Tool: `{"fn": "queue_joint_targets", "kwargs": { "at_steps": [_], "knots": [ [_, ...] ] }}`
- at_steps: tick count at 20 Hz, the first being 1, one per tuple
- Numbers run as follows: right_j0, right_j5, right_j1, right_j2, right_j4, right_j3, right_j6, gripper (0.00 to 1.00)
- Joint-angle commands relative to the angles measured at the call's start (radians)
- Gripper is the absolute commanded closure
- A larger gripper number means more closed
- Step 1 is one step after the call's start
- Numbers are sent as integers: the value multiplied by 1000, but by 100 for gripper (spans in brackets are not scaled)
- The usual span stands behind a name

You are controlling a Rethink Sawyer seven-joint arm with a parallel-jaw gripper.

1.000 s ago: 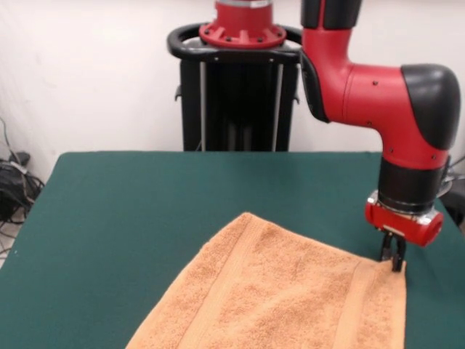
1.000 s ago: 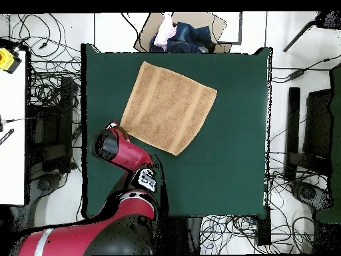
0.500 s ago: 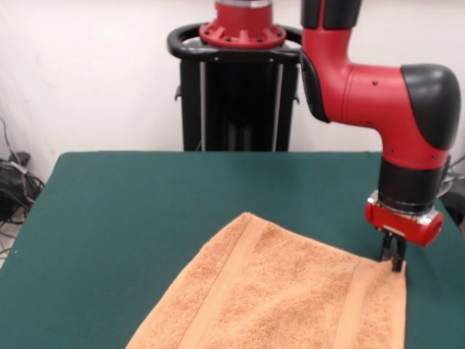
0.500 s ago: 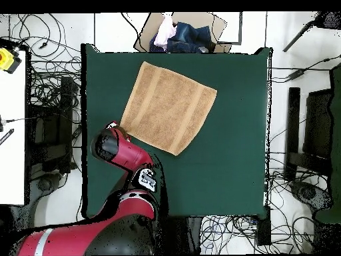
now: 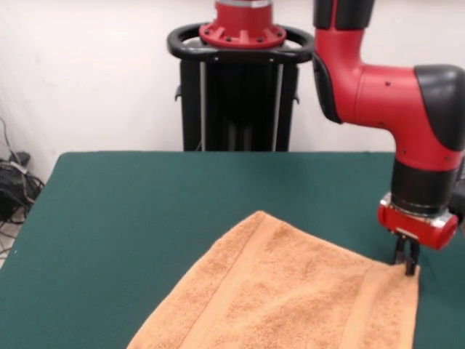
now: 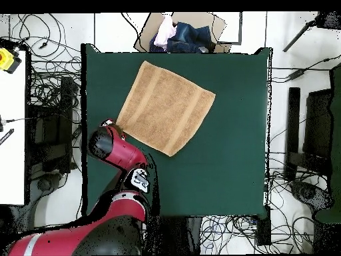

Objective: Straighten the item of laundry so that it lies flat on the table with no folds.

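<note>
Overhead view is showing the towel [image 6: 165, 108] lying almost fully flat on the table [image 6: 226, 160], the gripper [image 5: 409, 266] clenching its corner, little remaining.

No text, label, brand, number or sign can be read in either view.
</note>
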Motion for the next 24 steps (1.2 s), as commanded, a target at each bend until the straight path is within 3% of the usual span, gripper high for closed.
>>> {"fn": "queue_joint_targets", "kwargs": {
  "at_steps": [1,9,21,22,24],
  "knots": [
    [59,109,59,-6,121,-147,276,100],
    [136,262,119,-131,187,-317,370,100],
    [106,201,116,-115,184,-278,327,100],
    [108,196,118,-121,182,-278,326,0],
    [93,167,110,-100,190,-259,328,0]
  ]
}}
